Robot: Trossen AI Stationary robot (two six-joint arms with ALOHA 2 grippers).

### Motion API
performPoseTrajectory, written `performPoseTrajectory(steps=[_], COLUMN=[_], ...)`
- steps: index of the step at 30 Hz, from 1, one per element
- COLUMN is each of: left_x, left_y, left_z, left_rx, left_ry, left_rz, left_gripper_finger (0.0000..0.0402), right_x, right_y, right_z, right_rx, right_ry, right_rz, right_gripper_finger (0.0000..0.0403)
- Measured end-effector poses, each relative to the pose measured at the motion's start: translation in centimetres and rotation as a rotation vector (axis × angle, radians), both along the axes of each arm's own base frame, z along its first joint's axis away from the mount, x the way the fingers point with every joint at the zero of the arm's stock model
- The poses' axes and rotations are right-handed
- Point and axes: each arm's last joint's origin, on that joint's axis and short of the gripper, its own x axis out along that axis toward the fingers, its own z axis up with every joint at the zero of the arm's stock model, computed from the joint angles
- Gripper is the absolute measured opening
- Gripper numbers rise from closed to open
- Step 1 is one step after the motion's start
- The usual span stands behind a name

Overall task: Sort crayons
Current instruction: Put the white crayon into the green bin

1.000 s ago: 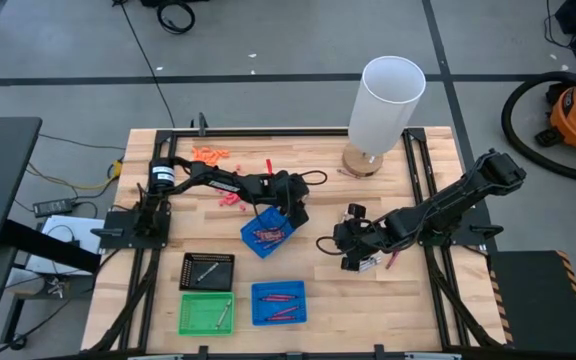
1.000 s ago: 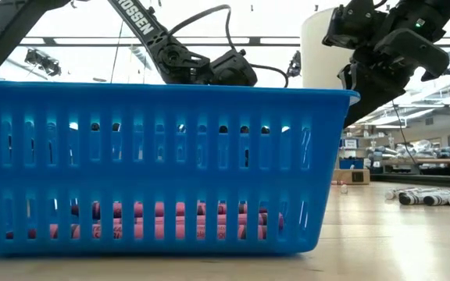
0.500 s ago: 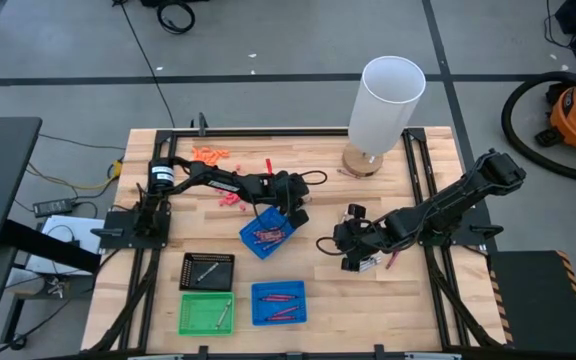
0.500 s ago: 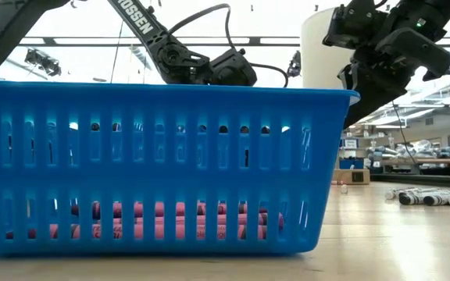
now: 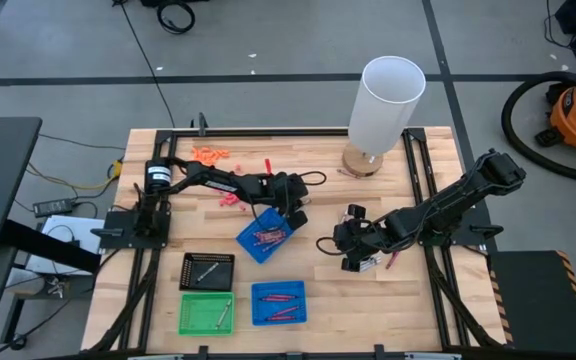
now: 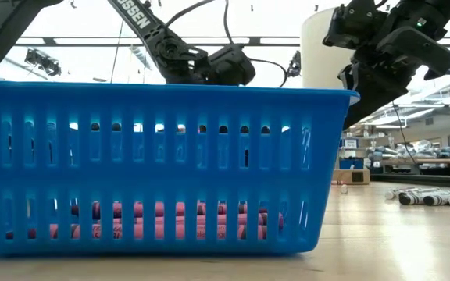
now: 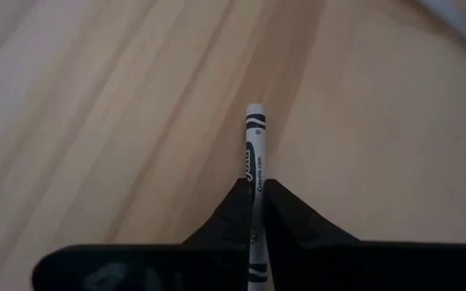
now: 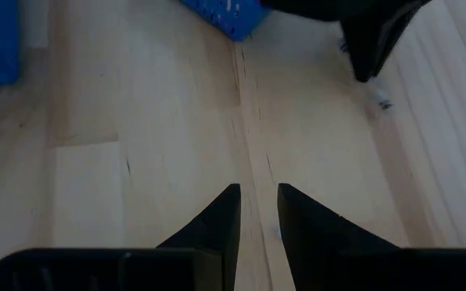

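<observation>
Left gripper (image 7: 255,212) is clamped on a grey-silver crayon (image 7: 255,149), held just beside the tilted blue tray (image 5: 265,236) (far corner). Slippage is possible, since only the crayon's tail is pinched. Right gripper (image 8: 257,212), slightly parted and empty, is parked well apart from that tray.

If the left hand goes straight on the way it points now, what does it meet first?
Probably only the bare wooden table. The left hand is shut on a grey crayon, and its wrist view shows only wood beyond the tip, though depth is unclear.
</observation>
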Motion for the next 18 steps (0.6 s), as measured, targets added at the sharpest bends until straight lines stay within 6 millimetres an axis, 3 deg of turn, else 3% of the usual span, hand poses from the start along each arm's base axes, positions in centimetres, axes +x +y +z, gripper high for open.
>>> performPoseTrajectory(steps=[12,18], left_x=[-0.3,-0.5], left_y=[-0.5,-2.7], left_z=[2.2,3.2], left_rx=[0.042,0.159], left_ry=[-0.024,0.010], left_rz=[-0.047,-0.080], left_gripper_finger=[0.0018,0.0018], right_x=[0.0,-0.1], right_y=[0.0,-0.3], right_z=[0.0,0.0], right_rx=[0.005,-0.055], right_ry=[0.001,-0.023], right_rz=[-0.006,-0.070], right_gripper_finger=[0.0093,0.0093])
